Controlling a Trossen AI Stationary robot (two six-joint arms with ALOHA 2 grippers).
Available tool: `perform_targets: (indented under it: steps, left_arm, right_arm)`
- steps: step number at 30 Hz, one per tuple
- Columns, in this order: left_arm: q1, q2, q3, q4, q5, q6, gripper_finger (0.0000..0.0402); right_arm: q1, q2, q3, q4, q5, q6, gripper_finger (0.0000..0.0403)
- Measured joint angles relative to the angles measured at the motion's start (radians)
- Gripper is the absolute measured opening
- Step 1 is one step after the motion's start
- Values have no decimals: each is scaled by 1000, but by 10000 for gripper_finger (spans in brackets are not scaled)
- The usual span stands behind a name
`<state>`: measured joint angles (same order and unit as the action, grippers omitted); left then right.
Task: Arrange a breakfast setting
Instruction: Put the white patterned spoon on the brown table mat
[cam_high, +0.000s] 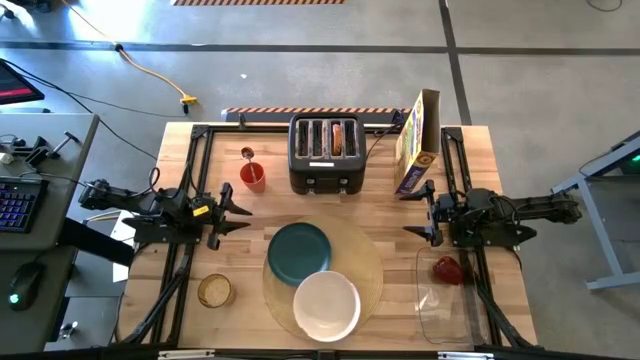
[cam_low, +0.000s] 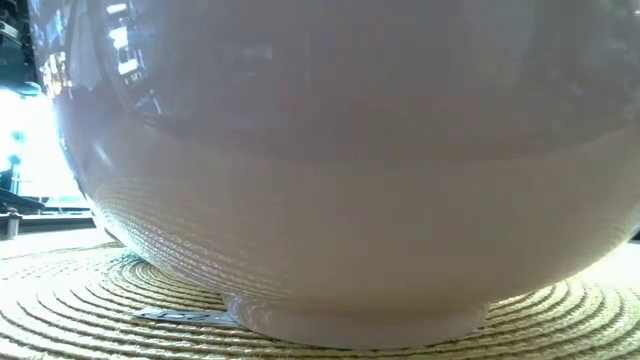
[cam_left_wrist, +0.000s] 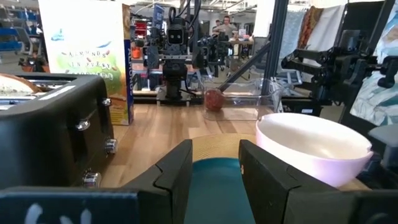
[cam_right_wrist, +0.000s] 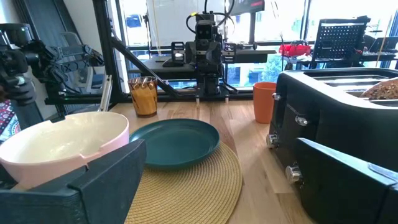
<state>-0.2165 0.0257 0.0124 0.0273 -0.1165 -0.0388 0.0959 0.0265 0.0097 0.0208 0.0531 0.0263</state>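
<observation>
white bowl (cam_high: 326, 305) on placemat (cam_high: 366, 262), beside teal plate (cam_high: 299, 252)

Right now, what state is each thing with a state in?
Plate: empty, on the placemat.
Bowl: upright, empty, on the placemat.
Toaster: bread in one slot.
Clear container: holds a red food item.
Red cup: upright.
Left gripper: fingers open, empty.
Right gripper: fingers open, empty.

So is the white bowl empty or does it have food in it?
Empty: the white bowl shows a bare interior from above and in the right wrist view.
</observation>
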Motion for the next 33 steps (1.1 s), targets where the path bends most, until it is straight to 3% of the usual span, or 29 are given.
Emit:
perform_targets:
  steps: [14,33]
  left_arm:
    - [0,0,0,0,-9,-214,122]
    - [0,0,0,5,-35,-221,122]
  right_arm:
    - [0,0,0,0,0,0,399]
    - [0,0,0,0,0,0,399]
